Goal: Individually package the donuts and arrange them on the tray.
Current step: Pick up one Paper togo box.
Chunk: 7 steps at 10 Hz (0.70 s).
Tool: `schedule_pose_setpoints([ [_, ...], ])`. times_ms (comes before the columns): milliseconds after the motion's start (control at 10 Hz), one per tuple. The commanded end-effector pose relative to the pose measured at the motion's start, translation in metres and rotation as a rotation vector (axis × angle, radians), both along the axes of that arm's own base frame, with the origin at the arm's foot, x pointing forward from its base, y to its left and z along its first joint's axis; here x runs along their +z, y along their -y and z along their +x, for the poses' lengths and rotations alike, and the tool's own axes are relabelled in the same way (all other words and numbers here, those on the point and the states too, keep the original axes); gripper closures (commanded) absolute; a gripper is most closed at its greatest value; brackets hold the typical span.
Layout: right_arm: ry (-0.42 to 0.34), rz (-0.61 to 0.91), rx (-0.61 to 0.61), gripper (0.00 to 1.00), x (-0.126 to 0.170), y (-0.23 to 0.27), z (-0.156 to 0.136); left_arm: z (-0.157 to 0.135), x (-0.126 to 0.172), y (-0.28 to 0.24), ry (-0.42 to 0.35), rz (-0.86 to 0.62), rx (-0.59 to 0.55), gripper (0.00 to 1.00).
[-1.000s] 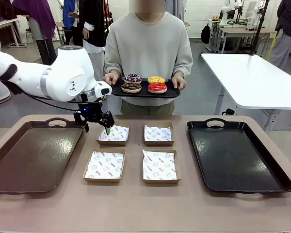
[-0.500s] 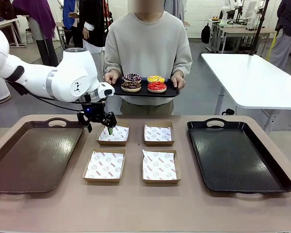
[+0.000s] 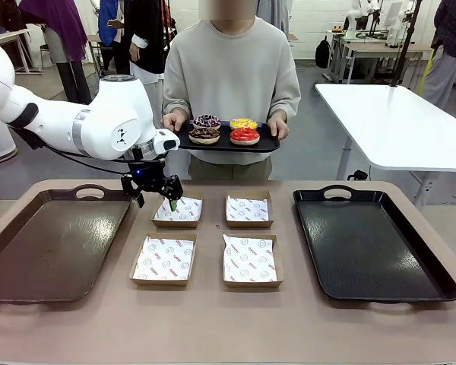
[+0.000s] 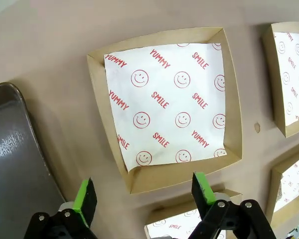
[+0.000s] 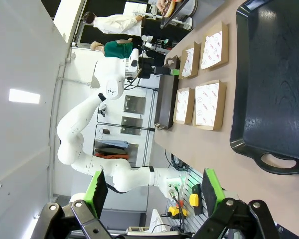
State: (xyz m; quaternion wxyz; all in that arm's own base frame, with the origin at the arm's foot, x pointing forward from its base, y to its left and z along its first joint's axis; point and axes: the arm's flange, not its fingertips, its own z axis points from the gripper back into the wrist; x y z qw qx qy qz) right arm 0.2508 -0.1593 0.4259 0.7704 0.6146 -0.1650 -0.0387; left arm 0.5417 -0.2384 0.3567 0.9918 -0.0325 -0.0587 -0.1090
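At the opening step, nothing boxed yet. Hovering over the 10 o'clock paper-lined box (image 3: 177, 211) with left gripper (image 3: 155, 200) spread wide, empty; right gripper (image 5: 154, 191) likewise apart and empty. Donuts (image 3: 245, 136) at 12 o'clock, on a small black tray (image 3: 270, 145) held by the person (image 3: 232, 68). Next, likely: reaching to 12 o'clock, pinching one donut gently, lowering into a box.

Table (image 3: 213, 327): four boxes (image 3: 248, 260) centre, two by two; first tray (image 3: 45, 251) at 9 o'clock, second tray (image 3: 372, 243) at 3 o'clock; donuts (image 3: 245, 136) on held tray (image 3: 272, 144), 12 o'clock.
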Motion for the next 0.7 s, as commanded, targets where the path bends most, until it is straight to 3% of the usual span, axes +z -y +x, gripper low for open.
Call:
schedule_pose_setpoints([
  [0, 0.01, 0.011, 0.001, 0.0, 0.0, 0.0, -0.001, -0.005, 0.002, -0.001, 0.0, 0.002, 0.0, 0.0],
  [600, 0.01, 0.011, 0.001, 0.0, 0.0, 0.0, -0.001, 0.036, -0.007, -0.001, -0.005, 0.046, 0.087, 0.0],
])
